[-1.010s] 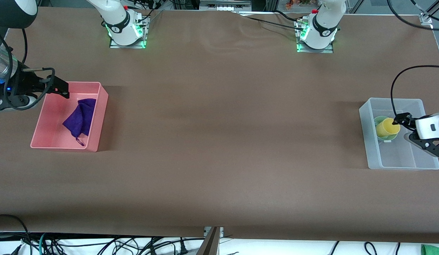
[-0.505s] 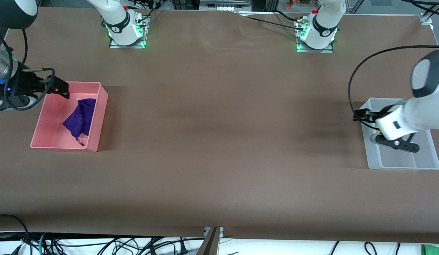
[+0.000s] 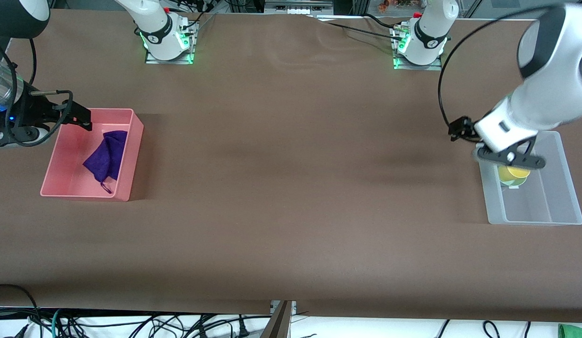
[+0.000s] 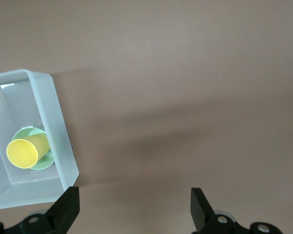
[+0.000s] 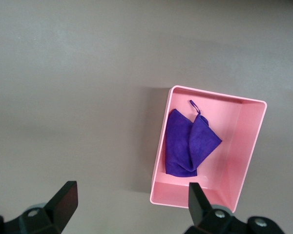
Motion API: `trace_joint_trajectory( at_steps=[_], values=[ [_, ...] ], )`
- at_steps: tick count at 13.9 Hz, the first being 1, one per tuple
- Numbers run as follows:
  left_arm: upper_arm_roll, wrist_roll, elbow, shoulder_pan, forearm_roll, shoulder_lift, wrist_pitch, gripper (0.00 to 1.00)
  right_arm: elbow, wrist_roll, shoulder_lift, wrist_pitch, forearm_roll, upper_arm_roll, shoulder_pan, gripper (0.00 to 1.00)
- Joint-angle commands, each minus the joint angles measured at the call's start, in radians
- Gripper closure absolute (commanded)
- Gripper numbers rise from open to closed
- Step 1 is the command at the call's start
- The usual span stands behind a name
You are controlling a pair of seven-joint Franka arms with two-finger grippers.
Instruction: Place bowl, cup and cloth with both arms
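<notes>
The yellow cup lies tilted in the pale green bowl, inside a clear bin at the left arm's end of the table. The left wrist view shows the cup, the bowl and the bin. My left gripper is open and empty, up in the air over the bare table beside the bin. The purple cloth lies crumpled in a pink bin. My right gripper is open and empty, waiting over that bin's corner.
The brown table spreads between the two bins. The arm bases stand along the edge farthest from the front camera. Cables hang at the nearest edge.
My left gripper has risen away from the cup in the clear bin and swung out over the table beside the bin. The cup stays in the bowl. The right arm has not moved.
</notes>
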Motion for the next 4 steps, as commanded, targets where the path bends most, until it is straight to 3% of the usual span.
trace_joint_trajectory(
  at_steps=[1,4],
  values=[
    [0.046,-0.02,-0.164,-0.026,-0.03,-0.15,0.099,0.0,0.013,0.015,0.002,-0.009,-0.009,0.004,-0.002,0.0],
    [0.051,-0.024,-0.164,-0.033,-0.03,-0.148,0.097,0.0,0.013,0.015,0.002,-0.009,-0.009,0.002,-0.004,0.0]
  ],
)
